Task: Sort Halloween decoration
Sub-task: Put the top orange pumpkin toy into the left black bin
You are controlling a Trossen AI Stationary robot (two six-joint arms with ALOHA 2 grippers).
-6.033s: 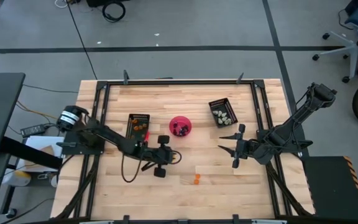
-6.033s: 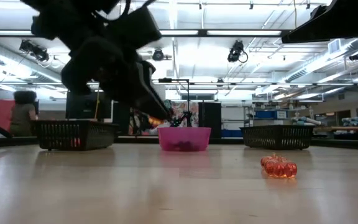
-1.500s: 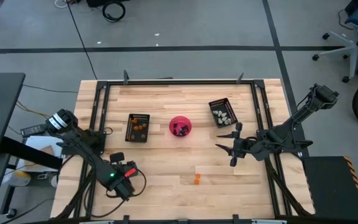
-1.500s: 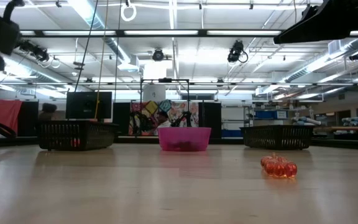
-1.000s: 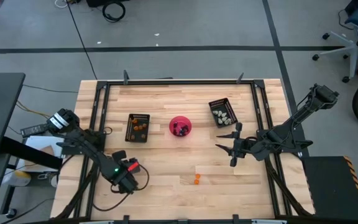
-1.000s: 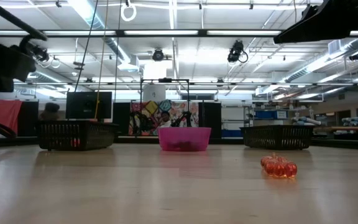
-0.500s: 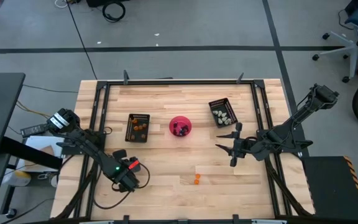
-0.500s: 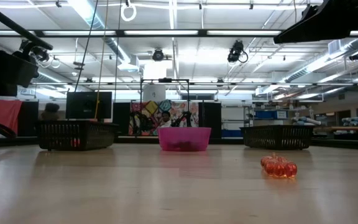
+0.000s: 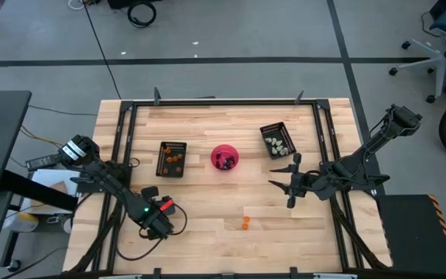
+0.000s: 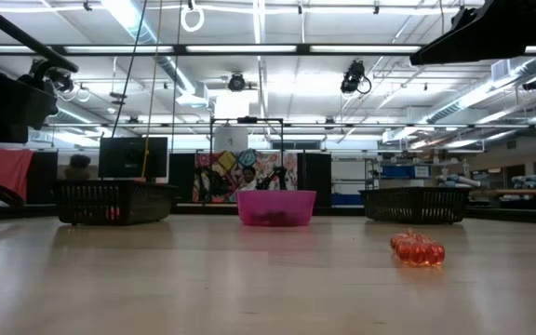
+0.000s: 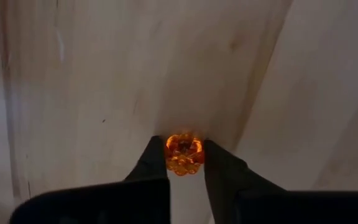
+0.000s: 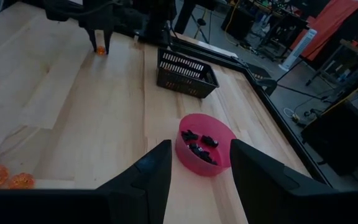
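My left gripper (image 11: pixel 184 163) points straight down near the table's near left corner (image 9: pixel 159 218), shut on a small orange trinket (image 11: pixel 183 154). The right wrist view shows that same gripper (image 12: pixel 100 38) far off, the trinket (image 12: pixel 100 50) at its fingertips. My right gripper (image 9: pixel 285 183) hovers open right of centre, fingers (image 12: pixel 157 171) empty and aimed at the pink bowl (image 9: pixel 224 157), which holds black trinkets (image 12: pixel 199 144). Two more orange trinkets (image 9: pixel 245 223) lie on the table near the front. My left gripper pinches the orange trinket by its two opposite sides (image 11: pixel 169 155) between its fingertips (image 11: pixel 154 163), coming from above and pointing down. The trinket sits at the fingers' free ends, just at the tabletop; whether it is lifted off the wood I cannot tell.
A black tray (image 9: pixel 172 159) with orange pieces stands left of the bowl. A second black tray (image 9: pixel 277 139) with whitish pieces stands to the bowl's right. A dark metal frame (image 9: pixel 207 101) runs along the table's edges. Bare wood lies between the two arms.
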